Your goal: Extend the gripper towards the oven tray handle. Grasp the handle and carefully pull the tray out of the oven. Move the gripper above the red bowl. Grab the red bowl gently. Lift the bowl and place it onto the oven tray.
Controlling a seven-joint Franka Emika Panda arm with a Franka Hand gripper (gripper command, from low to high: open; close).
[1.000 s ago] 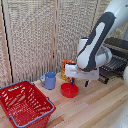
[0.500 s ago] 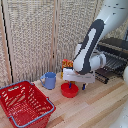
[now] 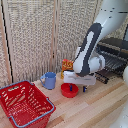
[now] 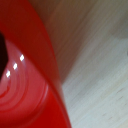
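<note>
Since the bowl (image 3: 69, 90) looks glossy, light and rigid — slippery — grip its 3 o'clock rim; gripper (image 3: 72, 88) fully open.

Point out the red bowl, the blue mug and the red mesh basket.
red bowl (image 3: 66, 91): exterior view, on its front wall.
blue mug (image 3: 50, 80): exterior view, on its side.
red mesh basket (image 3: 31, 116): exterior view, on its near mesh wall.
</note>
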